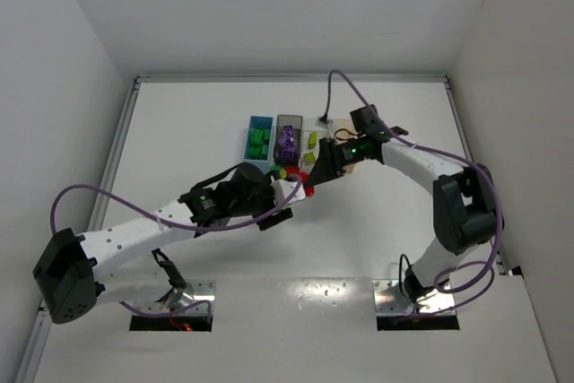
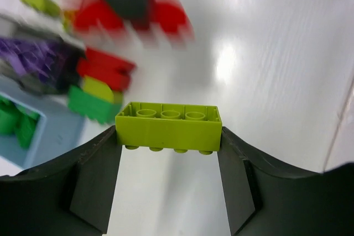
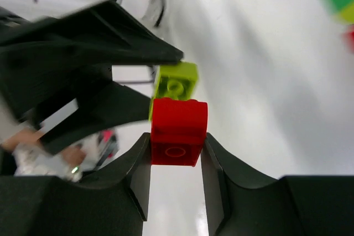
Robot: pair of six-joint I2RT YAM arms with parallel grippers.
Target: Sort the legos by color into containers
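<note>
Left gripper (image 2: pixel 168 136) clamps a yellow-green brick (image 2: pixel 168 127) by its ends; right gripper (image 3: pixel 176 148) pinches a red brick (image 3: pixel 178 125), nearer the bins (image 1: pixel 260 121) toward upper centre.

Lime brick (image 2: pixel 168 127) gripped level, red brick (image 3: pixel 178 131) gripped, bins (image 1: pixel 261 122) in a row

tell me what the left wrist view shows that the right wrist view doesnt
Left wrist only: the blue bin holding green bricks, and the dark grey bin holding purple bricks, blurred. Right wrist only: a sharp look at the right end effector shut on a red brick. Both: the yellow-green brick gripped by the left end effector, over the white table.
</note>
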